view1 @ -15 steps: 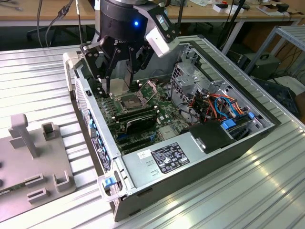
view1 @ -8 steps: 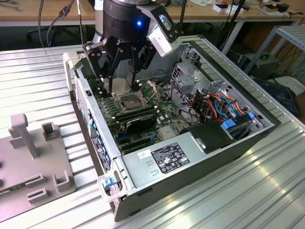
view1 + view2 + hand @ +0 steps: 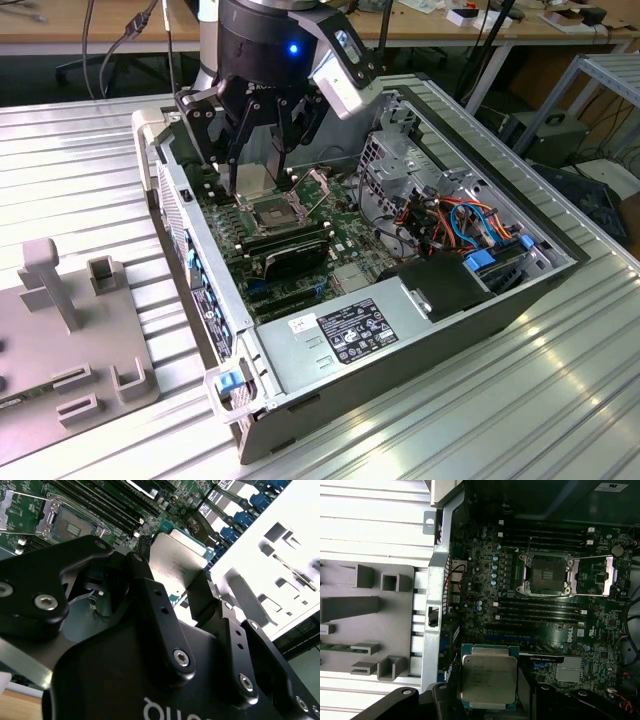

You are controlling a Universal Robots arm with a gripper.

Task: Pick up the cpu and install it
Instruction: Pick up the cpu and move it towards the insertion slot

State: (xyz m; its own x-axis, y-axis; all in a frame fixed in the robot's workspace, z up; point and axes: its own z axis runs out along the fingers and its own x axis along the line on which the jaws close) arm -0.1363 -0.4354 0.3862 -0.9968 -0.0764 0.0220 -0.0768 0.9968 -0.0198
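Ribbed metal table (image 3: 80, 150) w/ open PC case (image 3: 420, 330). Gripper (image 3: 258, 172) hangs over the motherboard (image 3: 485, 555), jaws clamped on the cpu (image 3: 487, 679), near but clear of the open socket (image 3: 545, 573).

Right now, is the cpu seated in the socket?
No: in the first wrist view the gripper holds the cpu, and the open socket lies empty.

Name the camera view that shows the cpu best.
The first wrist view: the cpu faces it nearly flat, its metal top plainly seen. The second wrist view shows it at a slant, partly behind the gripper. The exterior view shows a small pale patch between the fingers.
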